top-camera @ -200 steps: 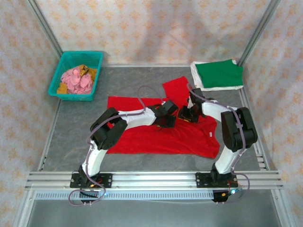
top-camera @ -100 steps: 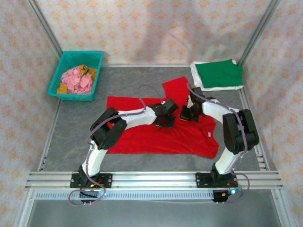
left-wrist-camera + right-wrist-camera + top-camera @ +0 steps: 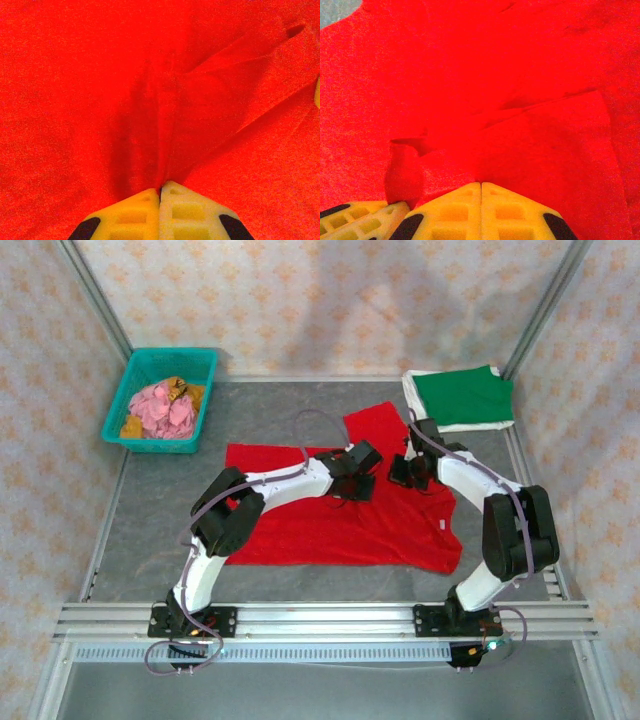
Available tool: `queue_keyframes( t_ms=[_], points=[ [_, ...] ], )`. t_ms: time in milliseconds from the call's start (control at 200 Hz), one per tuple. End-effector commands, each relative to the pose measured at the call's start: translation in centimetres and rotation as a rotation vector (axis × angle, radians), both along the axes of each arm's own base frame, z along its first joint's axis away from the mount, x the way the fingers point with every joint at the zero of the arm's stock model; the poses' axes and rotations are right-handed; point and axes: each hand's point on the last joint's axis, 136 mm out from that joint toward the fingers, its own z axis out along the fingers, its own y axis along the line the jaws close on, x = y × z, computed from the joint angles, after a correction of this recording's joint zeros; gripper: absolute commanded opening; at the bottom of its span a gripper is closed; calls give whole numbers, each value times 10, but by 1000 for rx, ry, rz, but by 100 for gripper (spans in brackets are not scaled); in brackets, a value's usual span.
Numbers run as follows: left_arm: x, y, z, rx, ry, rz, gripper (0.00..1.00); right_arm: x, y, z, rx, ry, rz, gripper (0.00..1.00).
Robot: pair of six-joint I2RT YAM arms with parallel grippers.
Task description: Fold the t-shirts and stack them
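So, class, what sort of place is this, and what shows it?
Probably a robot test cell: left arm and right arm bolted to a metal rail, patterned walls, red t-shirt spread for folding.

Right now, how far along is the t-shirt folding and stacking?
Done: the green t-shirt lies folded on top of the white t-shirt at the far right corner. In hand: the red t-shirt lies mostly spread out on the table, and the left gripper and right gripper are each shut on a pinch of its cloth near the middle. Left: fold the red one and stack it on the green.
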Motion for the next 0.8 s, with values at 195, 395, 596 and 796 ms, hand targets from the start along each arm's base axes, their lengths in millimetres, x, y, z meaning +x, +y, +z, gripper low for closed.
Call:
queue_keyframes(
  t_ms=[195, 395, 596, 796],
  points=[
    [8, 10, 15, 78, -56, 15, 0, 22, -9, 21, -33, -76, -49, 0],
    [13, 34, 24, 138, -124, 106, 35, 27, -4, 19, -7, -71, -55, 35],
    [10, 75, 71, 135, -278, 188, 50, 21, -14, 35, -29, -132, -86, 37],
    [1, 136, 51, 184, -218, 277, 50, 4, -7, 15, -2, -103, -84, 28]
  ],
)
